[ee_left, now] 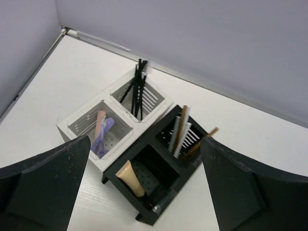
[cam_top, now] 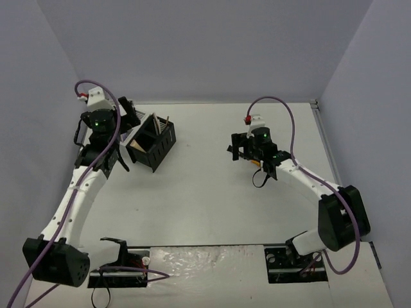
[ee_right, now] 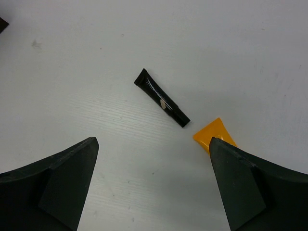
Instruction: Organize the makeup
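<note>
Left wrist view
Left gripper (ee_left: 145, 140): jaws spread wide and gripping nothing, hanging above the black box (ee_left: 115, 182).
Black box: two compartments, standing on the table (ee_left: 62, 72).
White box (ee_left: 65, 126): two compartments, touching the black box along its far left side.
Beige tube (ee_left: 130, 178): lying tilted in the black box's near compartment.
White sticks (ee_left: 182, 131): leaning in the black box's far compartment, together with a tan pencil (ee_left: 201, 143).
Black brushes (ee_left: 137, 89): standing in the white box's compartment farther from the black box's near end.
Pink stick (ee_left: 100, 126): in the white box's other compartment, touching a lilac loop (ee_left: 107, 131).

Right wrist view
Right gripper (ee_right: 154, 142): jaws spread wide, hanging over bare table with nothing gripped.
Black tube (ee_right: 161, 98): flat on the table, beyond the fingers.
Orange tube (ee_right: 211, 134): just beside the black tube, partly hidden by one finger.

Top view
Left gripper: just left of the black box.
Right gripper: well to the right of the black box, with both loose tubes under it.
</note>
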